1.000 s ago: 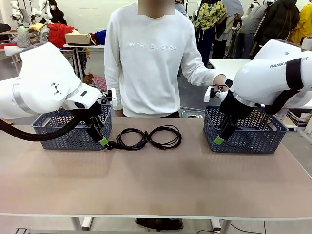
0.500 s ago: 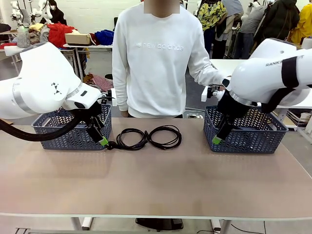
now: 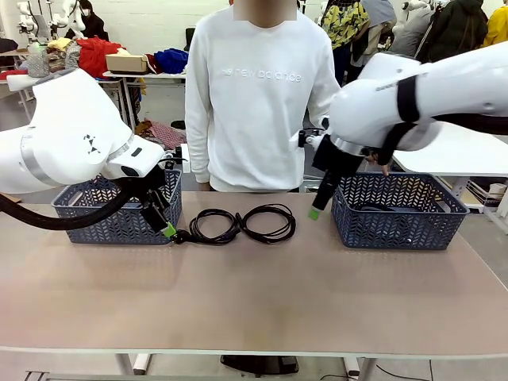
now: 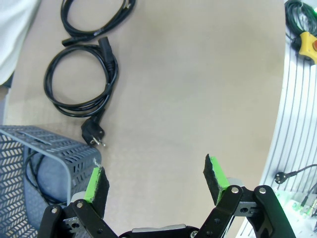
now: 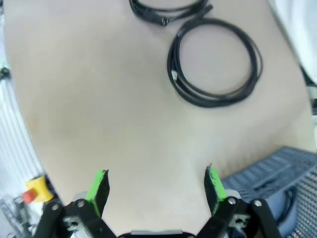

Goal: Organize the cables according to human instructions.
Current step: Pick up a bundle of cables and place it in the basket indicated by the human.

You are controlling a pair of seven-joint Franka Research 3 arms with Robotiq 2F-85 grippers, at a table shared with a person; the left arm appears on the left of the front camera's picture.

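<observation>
Two coiled cables lie side by side on the table (image 3: 262, 302), touching at mid-table on the human's side. The left coil (image 3: 193, 227) carries a chunky round plug (image 4: 94, 135) that rests just beside the corner of the left basket (image 3: 87, 226). The right coil (image 3: 290, 225) is thinner, with a small silver connector (image 5: 174, 75). A further cord (image 4: 28, 166) sits inside the left basket, and a dark loop in the right basket (image 3: 397, 230) is probably another, though the mesh wall hides most of it.

The left gripper (image 3: 164, 221) hangs well above the table at the left basket's front corner, near the plug, with its jaws spread and nothing between them. The right gripper (image 3: 319, 203) is raised over the table just off the right basket's left wall, also spread wide and empty, looking down at the thinner coil (image 5: 214, 101).

The human (image 3: 254, 103) stands behind the coils. A finger points down into the right basket.

I judge that about half the sorting is done and that the step in hand is the approach to a third cable. The human's cue is for the right basket. The chosen gripper should then come down astride one bundled side of the coil, pinching all the loops together so that none trails.
</observation>
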